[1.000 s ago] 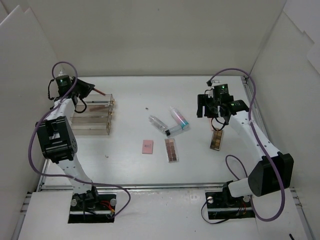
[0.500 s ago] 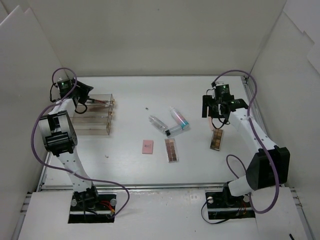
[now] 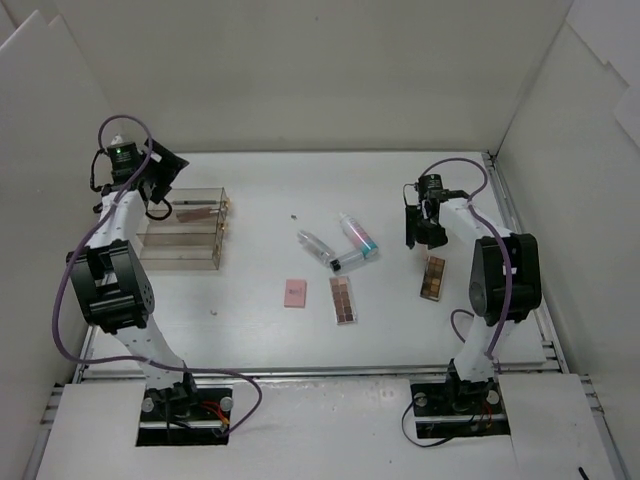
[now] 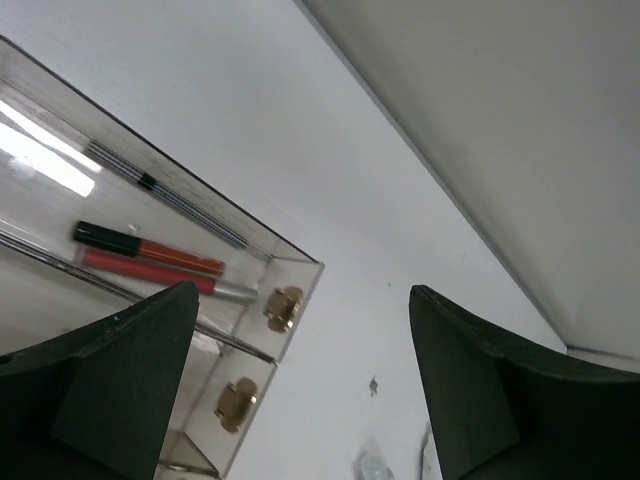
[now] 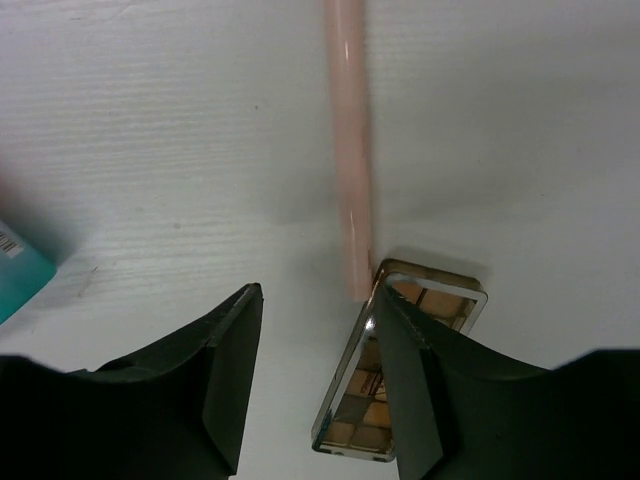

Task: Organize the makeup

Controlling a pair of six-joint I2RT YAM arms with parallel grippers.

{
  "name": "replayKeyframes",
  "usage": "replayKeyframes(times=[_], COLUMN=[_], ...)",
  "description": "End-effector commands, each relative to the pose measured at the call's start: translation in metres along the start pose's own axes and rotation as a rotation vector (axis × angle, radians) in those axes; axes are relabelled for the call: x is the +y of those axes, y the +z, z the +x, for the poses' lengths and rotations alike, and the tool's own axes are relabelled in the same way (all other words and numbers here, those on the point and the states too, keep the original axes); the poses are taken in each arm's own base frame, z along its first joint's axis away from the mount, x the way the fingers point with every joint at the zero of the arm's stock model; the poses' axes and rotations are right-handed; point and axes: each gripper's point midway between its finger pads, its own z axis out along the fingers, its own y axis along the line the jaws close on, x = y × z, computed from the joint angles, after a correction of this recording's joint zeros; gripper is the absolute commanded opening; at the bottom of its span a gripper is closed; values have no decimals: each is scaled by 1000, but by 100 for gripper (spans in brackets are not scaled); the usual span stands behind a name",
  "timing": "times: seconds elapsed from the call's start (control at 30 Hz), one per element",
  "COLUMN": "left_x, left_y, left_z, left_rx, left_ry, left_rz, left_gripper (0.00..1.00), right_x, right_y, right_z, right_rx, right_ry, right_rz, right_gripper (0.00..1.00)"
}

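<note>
My left gripper [image 3: 160, 186] hangs open and empty over the back end of the clear box [image 3: 185, 232]; in the left wrist view [image 4: 302, 300] two red sticks [image 4: 150, 265] and a dark pencil [image 4: 165, 195] lie in its rear compartment. My right gripper [image 5: 318, 372] is low over the table with its jaws apart, holding nothing. A thin pink stick [image 5: 350, 150] ends just ahead of the gap, and a brown palette [image 5: 415, 330] lies partly under the right finger. On the table's middle lie a second palette [image 3: 343, 299], a pink compact [image 3: 295, 293], two clear bottles [image 3: 315, 245] and a pink-and-blue tube [image 3: 358, 235].
White walls enclose the table on three sides. The box's gold clasps [image 4: 283, 308] face the centre. A corner of the teal tube [image 5: 20, 270] shows left of my right gripper. The right arm's cable loops near the metal rail [image 3: 495, 190].
My left gripper has opened over the box; the stick it carried now lies inside. My right gripper has dropped toward the pink stick and palette, its jaws narrowing.
</note>
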Motion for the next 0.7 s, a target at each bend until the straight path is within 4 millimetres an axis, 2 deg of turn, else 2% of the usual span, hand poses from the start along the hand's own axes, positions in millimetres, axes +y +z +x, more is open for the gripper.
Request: replayKeyframes(times=[0.0, 0.03, 0.07, 0.17, 0.2, 0.3, 0.43, 0.47, 0.57, 0.63, 0.67], left_x=[-73, -79, -85, -95, -106, -119, -128, -131, -143, -156, -163], left_y=[-47, -51, -53, -65, -70, -84, -101, -105, -117, -126, -131], left_z=[18, 29, 57, 97, 117, 153, 180, 184, 202, 215, 221], left_rx=[18, 37, 93, 159, 196, 278, 332, 336, 375, 403, 422], left_ry=[212, 243, 298, 374, 407, 477, 556, 568, 585, 586, 582], left_rz=[105, 112, 116, 142, 174, 211, 243, 255, 315, 373, 405], left_gripper=[81, 82, 82, 82, 82, 82, 82, 82, 82, 82, 82], right_x=[-8, -11, -13, -8, -10, -16, -16, -16, -14, -10, -2], right_y=[1, 7, 9, 20, 26, 37, 42, 43, 35, 26, 12], right_z=[-23, -20, -21, -19, -15, -12, -11, -12, -15, -19, -27], right_rx=[-46, -29, -27, 5, 27, 53, 67, 67, 48, 22, -17], right_ry=[16, 21, 23, 16, 13, 26, 42, 39, 39, 31, 10], right_rz=[9, 10, 13, -44, -45, -55, -89, -86, -99, -109, -115], right_gripper=[45, 44, 43, 42, 41, 38, 26, 15, 0, 0, 0])
